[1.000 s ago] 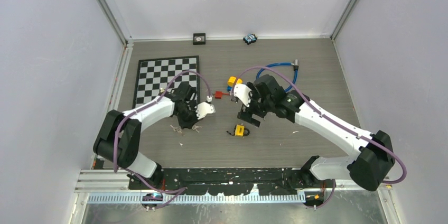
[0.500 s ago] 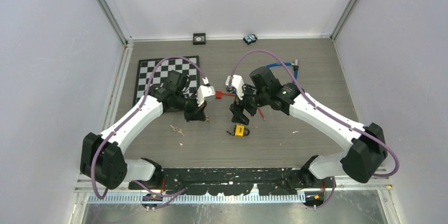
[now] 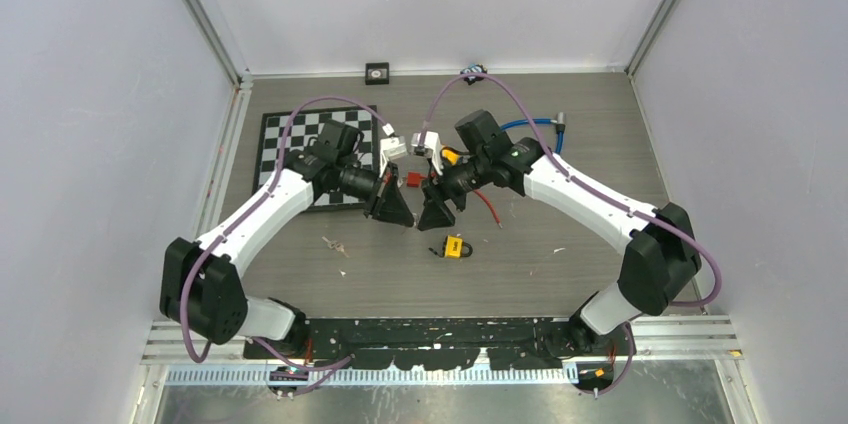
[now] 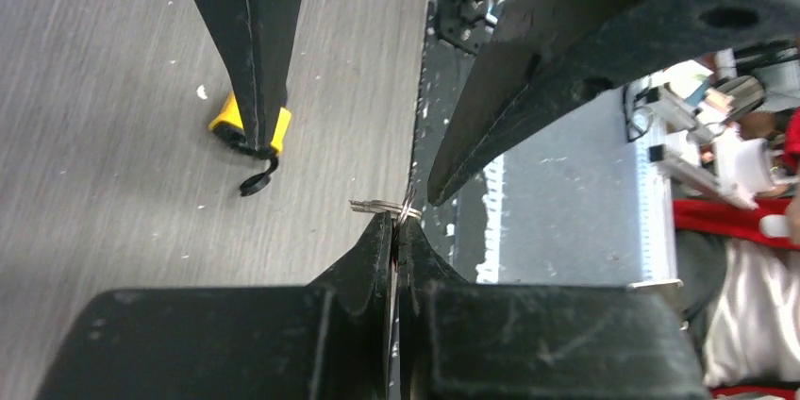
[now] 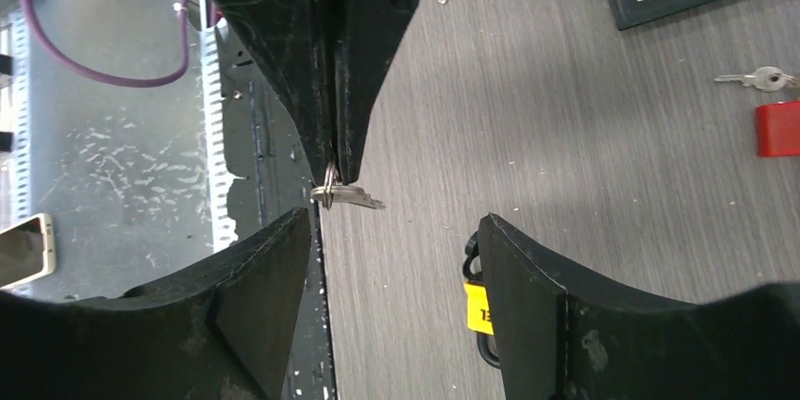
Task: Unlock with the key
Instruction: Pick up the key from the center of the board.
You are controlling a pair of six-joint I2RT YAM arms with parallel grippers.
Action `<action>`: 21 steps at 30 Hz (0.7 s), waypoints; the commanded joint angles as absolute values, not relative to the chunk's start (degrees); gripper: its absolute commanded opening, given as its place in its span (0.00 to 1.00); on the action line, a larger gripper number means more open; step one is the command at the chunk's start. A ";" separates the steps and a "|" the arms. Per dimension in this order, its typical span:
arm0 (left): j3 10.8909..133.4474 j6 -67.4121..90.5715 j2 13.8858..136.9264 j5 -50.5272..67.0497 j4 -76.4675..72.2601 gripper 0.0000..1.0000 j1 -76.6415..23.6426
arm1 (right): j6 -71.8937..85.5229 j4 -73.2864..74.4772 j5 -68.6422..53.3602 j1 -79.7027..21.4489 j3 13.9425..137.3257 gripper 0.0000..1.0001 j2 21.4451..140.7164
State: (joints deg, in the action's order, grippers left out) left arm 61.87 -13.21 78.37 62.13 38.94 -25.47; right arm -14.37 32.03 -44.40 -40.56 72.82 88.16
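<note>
Grey table [image 3: 560,274]; left jaws pinch the key [image 4: 377,207]; padlock's [image 3: 454,247] label unreadable.

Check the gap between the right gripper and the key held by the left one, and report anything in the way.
Nothing visible is. The key juts from the tips of the shut left gripper, and the right gripper faces it with open jaws across bare air. The padlock lies on the table below, apart.
</note>
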 commanded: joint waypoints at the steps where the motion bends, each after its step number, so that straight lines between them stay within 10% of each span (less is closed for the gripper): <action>1: 61.91 -3.40 78.96 69.07 29.97 0.00 -25.83 | -14.41 31.90 -51.87 -41.12 75.12 0.70 88.96; 10: 55.97 5.46 74.95 72.37 15.81 0.00 -24.89 | -15.90 33.01 -57.51 -41.11 75.28 0.66 89.89; 21: 51.36 10.72 72.35 72.77 6.06 0.00 -22.95 | -17.48 34.39 -59.43 -41.05 74.98 0.35 88.45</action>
State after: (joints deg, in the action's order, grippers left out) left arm 51.66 8.93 74.70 70.83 11.38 -23.46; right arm -16.38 34.44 -57.47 -40.77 72.88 89.91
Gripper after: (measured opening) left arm 0.018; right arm 0.385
